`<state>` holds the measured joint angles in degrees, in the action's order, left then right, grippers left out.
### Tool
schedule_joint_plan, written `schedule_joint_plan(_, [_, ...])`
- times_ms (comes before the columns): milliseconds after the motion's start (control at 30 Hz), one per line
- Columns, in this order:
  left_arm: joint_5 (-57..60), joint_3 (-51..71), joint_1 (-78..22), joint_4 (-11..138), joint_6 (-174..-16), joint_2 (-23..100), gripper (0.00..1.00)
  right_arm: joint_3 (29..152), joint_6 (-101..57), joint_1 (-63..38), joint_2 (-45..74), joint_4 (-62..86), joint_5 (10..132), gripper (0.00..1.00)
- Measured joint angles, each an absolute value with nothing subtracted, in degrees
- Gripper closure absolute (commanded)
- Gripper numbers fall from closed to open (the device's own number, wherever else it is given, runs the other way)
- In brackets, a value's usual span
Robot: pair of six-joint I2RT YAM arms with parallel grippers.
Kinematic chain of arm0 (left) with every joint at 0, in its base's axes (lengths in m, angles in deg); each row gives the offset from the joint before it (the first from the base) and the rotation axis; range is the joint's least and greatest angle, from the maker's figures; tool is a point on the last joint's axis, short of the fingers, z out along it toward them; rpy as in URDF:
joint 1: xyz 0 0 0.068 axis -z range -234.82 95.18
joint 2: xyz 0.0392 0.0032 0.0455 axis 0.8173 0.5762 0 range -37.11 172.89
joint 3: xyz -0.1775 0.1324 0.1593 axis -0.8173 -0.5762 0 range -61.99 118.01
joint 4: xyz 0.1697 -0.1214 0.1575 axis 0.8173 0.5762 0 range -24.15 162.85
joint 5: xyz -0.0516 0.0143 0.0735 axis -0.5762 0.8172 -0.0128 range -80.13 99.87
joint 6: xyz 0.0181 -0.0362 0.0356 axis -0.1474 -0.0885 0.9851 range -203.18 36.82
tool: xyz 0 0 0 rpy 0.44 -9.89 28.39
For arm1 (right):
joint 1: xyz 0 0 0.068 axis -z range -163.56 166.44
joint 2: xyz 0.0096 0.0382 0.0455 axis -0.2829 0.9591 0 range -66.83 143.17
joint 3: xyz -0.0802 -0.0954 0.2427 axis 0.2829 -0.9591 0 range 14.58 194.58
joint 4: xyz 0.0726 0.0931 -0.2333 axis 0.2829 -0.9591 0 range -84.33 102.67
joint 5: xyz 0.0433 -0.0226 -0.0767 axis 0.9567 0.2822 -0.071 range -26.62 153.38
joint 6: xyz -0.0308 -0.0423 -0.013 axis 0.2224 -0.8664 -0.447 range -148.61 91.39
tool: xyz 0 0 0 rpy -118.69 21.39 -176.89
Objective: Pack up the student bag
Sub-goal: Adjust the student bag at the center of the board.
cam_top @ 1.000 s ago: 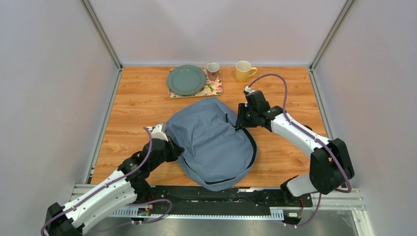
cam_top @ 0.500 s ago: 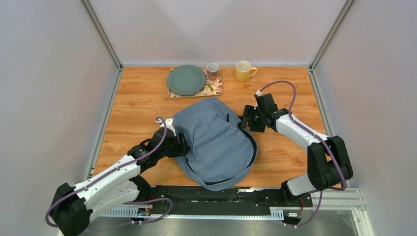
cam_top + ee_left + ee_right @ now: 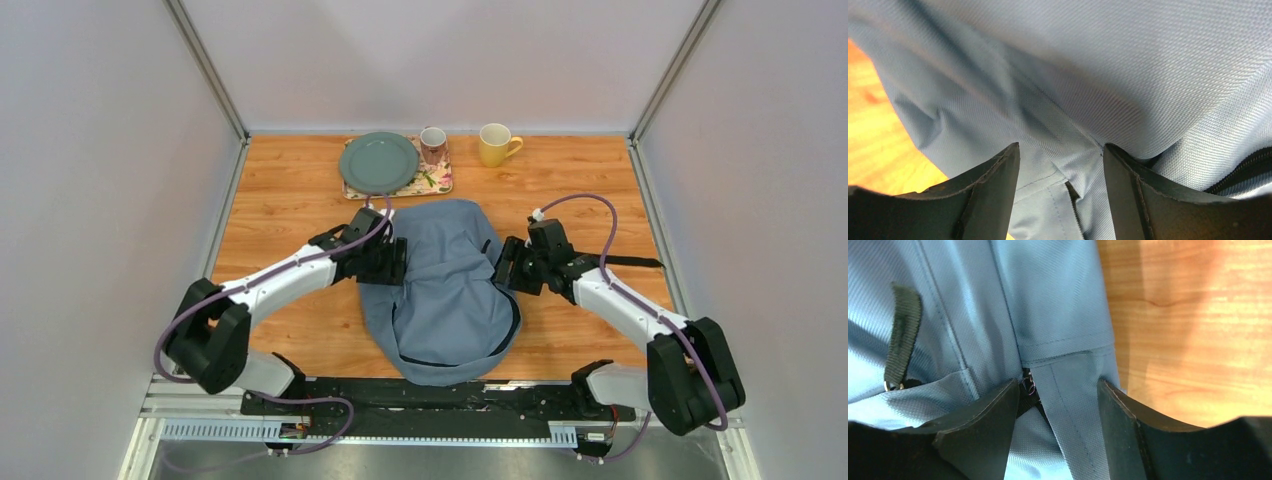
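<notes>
The student bag (image 3: 440, 295), soft grey-blue with black zipper trim, lies bunched in the middle of the wooden table, and one black strap (image 3: 628, 262) trails out to its right. My left gripper (image 3: 397, 262) is pressed against the bag's upper left side. In the left wrist view the gripper (image 3: 1060, 146) stands open with bag fabric (image 3: 1098, 75) lying between the fingers. My right gripper (image 3: 504, 270) is at the bag's right edge. It (image 3: 1058, 381) is open, astride a stitched fabric strip (image 3: 1068, 390) beside the zipper end (image 3: 1027, 386). A black pull loop (image 3: 902, 332) shows nearby.
At the back of the table a grey-green plate (image 3: 378, 162) rests on a floral tray (image 3: 436, 183), with a pink patterned mug (image 3: 433, 143) beside it. A yellow mug (image 3: 494, 145) stands further right. Grey walls close the table on three sides.
The left arm swung from the bag's lower left up to its upper left side and its gripper opened. The right gripper moved nearer and rightward and opened wider. The bag got narrower and its top shifted right.
</notes>
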<state>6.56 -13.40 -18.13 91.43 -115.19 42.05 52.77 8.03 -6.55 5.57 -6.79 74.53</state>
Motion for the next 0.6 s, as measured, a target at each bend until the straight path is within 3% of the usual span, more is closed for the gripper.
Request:
schedule_joint_plan(200, [4.8, -3.0, -20.7, 92.4, -111.7, 48.8, 0.28, 52.0, 10.7, -9.3, 0.2, -13.2, 65.5, 0.36])
schedule_joint_plan(367, [7.7, 3.3, -20.6, 93.2, -109.5, 45.5, 0.25, 55.2, 11.2, -10.1, -3.9, -18.5, 58.2, 0.36])
schedule_joint_plan(467, [10.1, -0.9, -20.8, 93.3, -109.6, 36.8, 0.23, 59.0, 11.0, -10.2, -5.0, -18.4, 55.5, 0.36])
schedule_joint_plan(600, [11.5, -15.2, -21.3, 92.8, -111.8, 22.1, 0.2, 61.2, 11.0, -10.1, -5.1, -18.1, 54.2, 0.35])
